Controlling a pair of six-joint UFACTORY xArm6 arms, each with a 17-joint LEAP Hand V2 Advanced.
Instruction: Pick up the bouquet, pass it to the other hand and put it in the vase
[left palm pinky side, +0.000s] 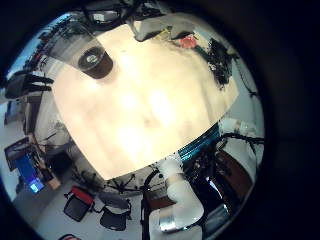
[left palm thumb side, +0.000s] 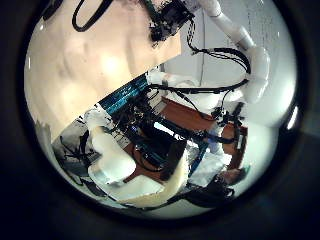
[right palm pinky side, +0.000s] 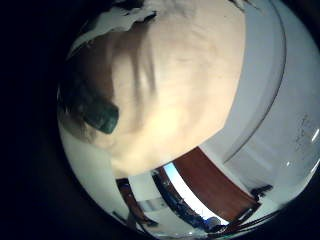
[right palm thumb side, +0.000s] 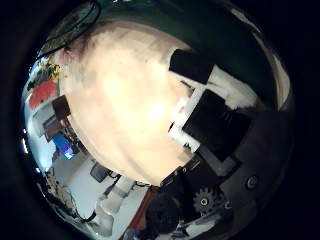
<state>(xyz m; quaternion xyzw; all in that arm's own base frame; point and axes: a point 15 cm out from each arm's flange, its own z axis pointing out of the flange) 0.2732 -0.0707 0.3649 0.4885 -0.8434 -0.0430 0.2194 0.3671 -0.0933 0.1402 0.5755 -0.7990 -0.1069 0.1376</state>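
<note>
The vase, a dark round pot, stands upright near another edge, away from both. The left thumb side palm view shows my right hand over the table.
The table's edges show all round in the left little finger side palm view. Chairs stand on the floor beyond one edge. A desk with equipment stands beside the table.
</note>
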